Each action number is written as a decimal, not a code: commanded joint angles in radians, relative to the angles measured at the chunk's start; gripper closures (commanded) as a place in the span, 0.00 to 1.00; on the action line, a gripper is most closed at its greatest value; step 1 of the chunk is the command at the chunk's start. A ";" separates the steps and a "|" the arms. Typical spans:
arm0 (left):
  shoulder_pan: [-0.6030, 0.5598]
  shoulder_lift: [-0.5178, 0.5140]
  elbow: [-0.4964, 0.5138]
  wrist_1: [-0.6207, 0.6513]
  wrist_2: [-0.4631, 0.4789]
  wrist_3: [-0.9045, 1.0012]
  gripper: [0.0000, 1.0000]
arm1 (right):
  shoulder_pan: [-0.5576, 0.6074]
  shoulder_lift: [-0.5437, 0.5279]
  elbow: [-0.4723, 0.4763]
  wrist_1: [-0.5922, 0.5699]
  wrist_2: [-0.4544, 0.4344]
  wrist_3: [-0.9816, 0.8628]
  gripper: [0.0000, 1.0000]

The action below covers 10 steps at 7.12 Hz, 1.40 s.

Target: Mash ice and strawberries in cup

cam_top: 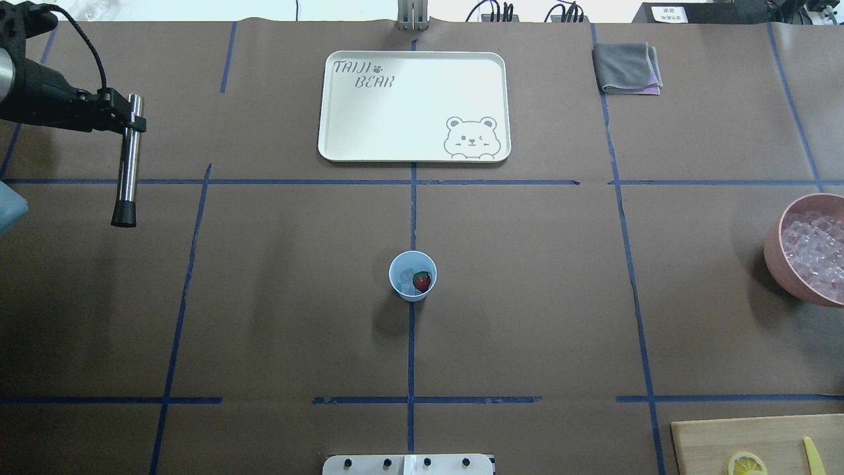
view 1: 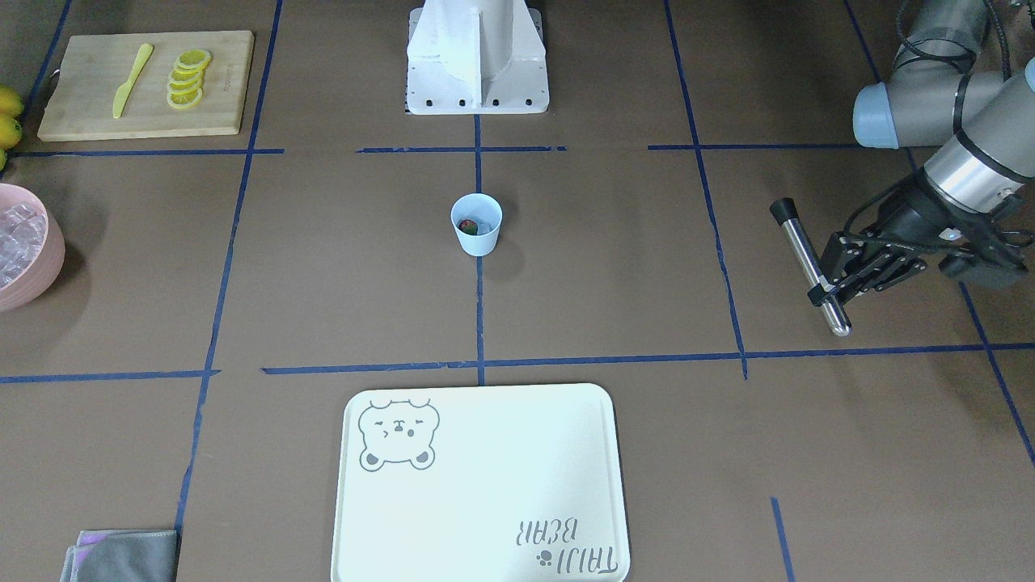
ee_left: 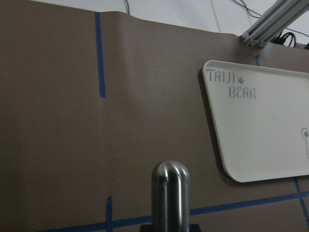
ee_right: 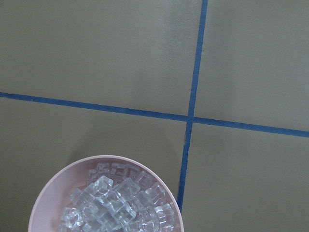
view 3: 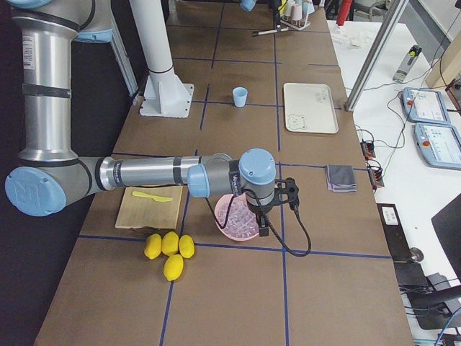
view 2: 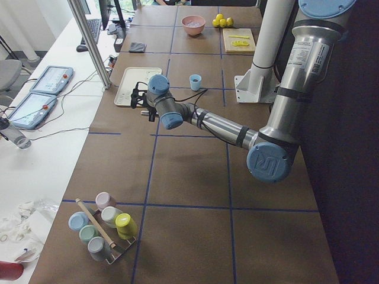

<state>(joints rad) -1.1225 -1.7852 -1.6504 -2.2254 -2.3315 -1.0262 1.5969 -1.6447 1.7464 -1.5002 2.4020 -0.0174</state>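
Over bowl (cam_top: 778,264) at three o'clock, right gripper (view 3: 263,229), empty, whether open or closed impossible to tell. At ten o'clock, left gripper (cam_top: 135,121) pinching steel muddler (cam_top: 128,168). At centre, cup (cam_top: 400,290) upright on table (cam_top: 527,297), holding ice (cam_top: 407,275) and strawberry (cam_top: 422,282).

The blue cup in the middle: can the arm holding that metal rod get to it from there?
Probably yes. The left gripper holds the metal rod off to one side; only bare table lies between it and the cup, which stands alone, mouth up.
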 commanded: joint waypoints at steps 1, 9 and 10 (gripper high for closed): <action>-0.077 0.096 0.003 0.058 -0.120 0.003 1.00 | 0.000 -0.004 0.016 0.000 0.000 -0.001 0.01; -0.080 0.240 0.130 0.087 -0.017 0.431 1.00 | 0.000 -0.006 0.018 0.000 -0.007 -0.001 0.01; -0.077 0.240 0.153 0.089 0.035 0.461 1.00 | 0.000 -0.006 0.018 0.000 -0.007 -0.001 0.01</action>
<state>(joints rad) -1.2028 -1.5466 -1.5182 -2.1445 -2.3409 -0.6014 1.5969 -1.6507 1.7641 -1.5002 2.3946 -0.0184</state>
